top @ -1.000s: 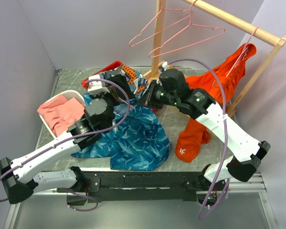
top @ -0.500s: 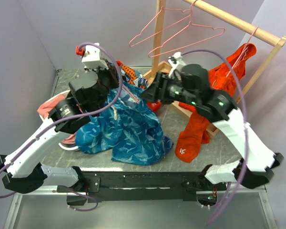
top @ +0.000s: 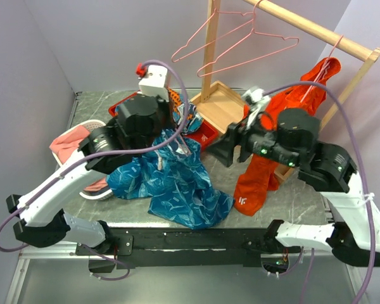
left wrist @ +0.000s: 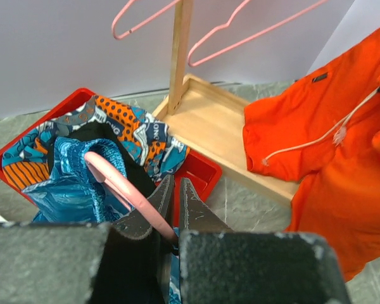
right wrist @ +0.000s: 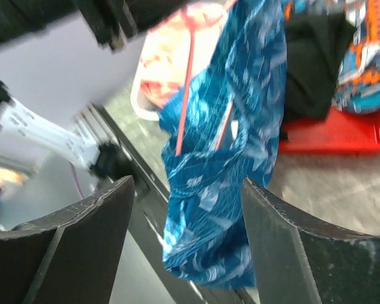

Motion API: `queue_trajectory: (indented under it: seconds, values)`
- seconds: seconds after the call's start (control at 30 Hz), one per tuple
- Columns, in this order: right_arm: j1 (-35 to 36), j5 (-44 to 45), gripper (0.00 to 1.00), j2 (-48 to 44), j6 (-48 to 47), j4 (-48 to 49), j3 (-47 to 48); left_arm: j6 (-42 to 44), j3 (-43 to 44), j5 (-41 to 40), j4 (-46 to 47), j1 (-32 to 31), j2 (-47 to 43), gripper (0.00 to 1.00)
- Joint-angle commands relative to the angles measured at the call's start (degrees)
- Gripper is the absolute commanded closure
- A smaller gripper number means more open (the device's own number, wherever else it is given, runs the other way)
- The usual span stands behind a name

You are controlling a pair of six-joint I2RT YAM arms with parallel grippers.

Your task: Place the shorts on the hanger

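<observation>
Both jaws of the left gripper (left wrist: pixel 175 190) pinch the pink wire hanger (left wrist: pixel 114 180), held above the table's (top: pixel 92 104) left half; the shorts (top: pixel 177 180) drape over it, long axis hanging down toward the front edge. Jaws wide and empty, the right gripper (right wrist: pixel 187 185) faces the shorts from their right, close by.

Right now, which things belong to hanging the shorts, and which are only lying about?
Belong to the job: the shorts, the hanger, the left claw shut on it.
Just lying about: orange garment, multicolour cloth, red tray, pink cloth, spare hangers, wooden rail.
</observation>
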Motion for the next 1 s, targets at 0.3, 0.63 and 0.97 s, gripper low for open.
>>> queue_trajectory:
  seconds: [0.3,0.63,0.97]
  values:
    - [10.31,17.45,0.15,5.62,-2.2,-11.48,-4.42,-1.15,3.65,-3.82,1.69,-2.05,2.87,0.99]
    - [14.18,18.32,0.15,4.04,0.17,-9.2,-7.68,-1.94,4.01,-3.74,1.6,-2.49,4.9,0.99]
    - [14.97,21.66,0.18,4.73,1.66,-9.64,-11.55,-2.47,5.41,-2.42,1.34,-2.84,5.86,0.99]
